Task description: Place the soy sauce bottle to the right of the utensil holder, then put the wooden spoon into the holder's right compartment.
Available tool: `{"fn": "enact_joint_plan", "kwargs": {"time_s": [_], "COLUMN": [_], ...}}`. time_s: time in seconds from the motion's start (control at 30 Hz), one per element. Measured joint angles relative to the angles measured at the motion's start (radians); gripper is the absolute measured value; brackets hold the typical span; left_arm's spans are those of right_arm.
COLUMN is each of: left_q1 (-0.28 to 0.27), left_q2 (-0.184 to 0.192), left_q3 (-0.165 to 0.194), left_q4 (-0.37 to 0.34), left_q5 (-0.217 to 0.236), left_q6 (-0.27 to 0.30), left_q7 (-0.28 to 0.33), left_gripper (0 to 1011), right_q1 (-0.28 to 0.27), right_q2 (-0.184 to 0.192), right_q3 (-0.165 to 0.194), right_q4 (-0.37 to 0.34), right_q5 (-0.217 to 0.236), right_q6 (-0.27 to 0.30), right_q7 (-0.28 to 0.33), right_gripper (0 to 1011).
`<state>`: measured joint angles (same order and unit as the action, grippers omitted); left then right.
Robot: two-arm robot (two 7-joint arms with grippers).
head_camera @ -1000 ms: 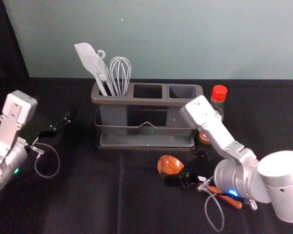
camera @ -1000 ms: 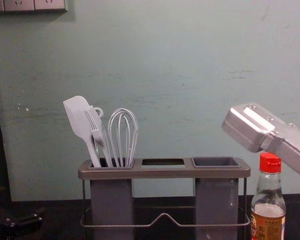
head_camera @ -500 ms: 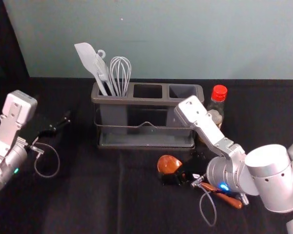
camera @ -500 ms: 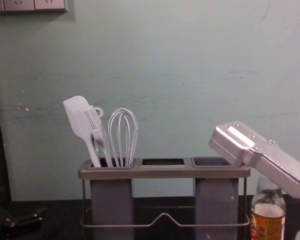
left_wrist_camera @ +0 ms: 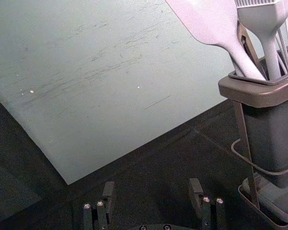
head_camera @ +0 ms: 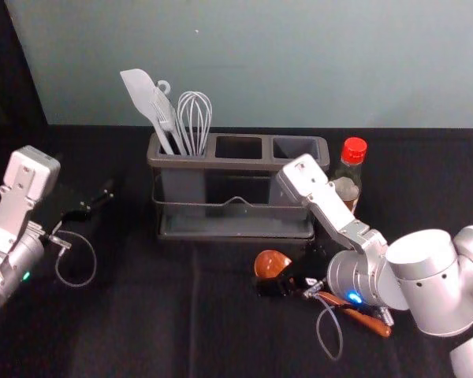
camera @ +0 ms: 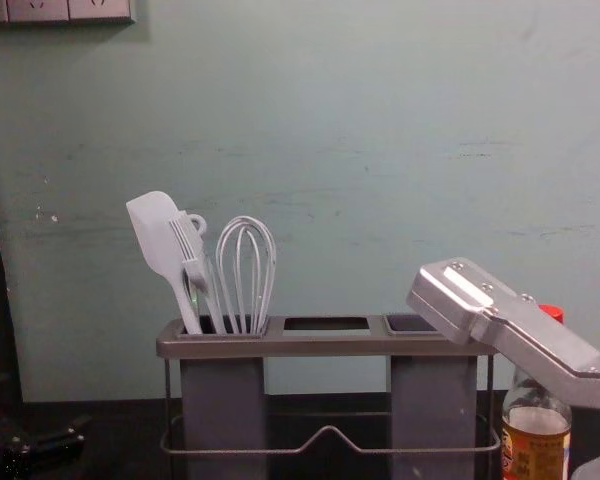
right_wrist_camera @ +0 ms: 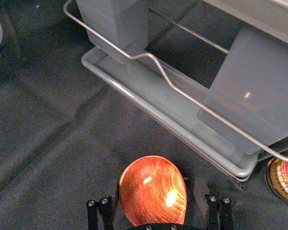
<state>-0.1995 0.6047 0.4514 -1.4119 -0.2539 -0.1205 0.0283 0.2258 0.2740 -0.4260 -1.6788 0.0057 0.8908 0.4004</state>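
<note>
My right gripper [head_camera: 297, 272] is low over the wooden spoon [head_camera: 270, 263], in front of the utensil holder [head_camera: 244, 164]. In the right wrist view, the right gripper [right_wrist_camera: 156, 196] stands open, its fingers on either side of the spoon's round bowl [right_wrist_camera: 153, 184]. Part of the handle is hidden under the arm. The red-capped soy sauce bottle [head_camera: 353, 152] stands upright just right of the holder, partly covered by the right arm in the chest view. The left gripper [head_camera: 102, 201] is parked at the left; in its wrist view the left gripper [left_wrist_camera: 152, 190] is open and holds nothing.
A spatula [head_camera: 141, 93], a brush and a whisk [head_camera: 194, 118] stand in the holder's left compartment. The holder's wire rail [right_wrist_camera: 170, 84] and base tray [right_wrist_camera: 182, 127] are close to the right gripper. A wall rises behind the table.
The right arm has shifted left and sunk lower, bringing its gripper over the spoon's bowl. Spoon, bottle, holder and left arm look unmoved.
</note>
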Motion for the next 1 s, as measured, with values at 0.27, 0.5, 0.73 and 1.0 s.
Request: {"fn": "enact_joint_plan", "kwargs": {"time_s": [0.27,0.5,0.73,1.0], "left_q1": [0.0,0.0,0.0,0.0], "left_q2": [0.0,0.0,0.0,0.0], "left_q3": [0.0,0.0,0.0,0.0], "left_q4": [0.0,0.0,0.0,0.0], "left_q5": [0.0,0.0,0.0,0.0], "left_q6": [0.0,0.0,0.0,0.0], "left_q7": [0.0,0.0,0.0,0.0], "left_gripper": [1000,1000,1000,1000], "right_q1": [0.003,0.006,0.007,0.002], "right_q2": [-0.015,-0.027,-0.034,-0.039], "right_q3": [0.002,0.003,0.004,0.012], "right_q4": [0.011,0.022,0.028,0.027], "right_q5": [-0.017,-0.03,-0.046,-0.061], "right_q6": [-0.004,-0.002,0.001,0.002], "right_q7": [0.009,0.019,0.028,0.036], "right_gripper": [1002,1003,1002,1002]}}
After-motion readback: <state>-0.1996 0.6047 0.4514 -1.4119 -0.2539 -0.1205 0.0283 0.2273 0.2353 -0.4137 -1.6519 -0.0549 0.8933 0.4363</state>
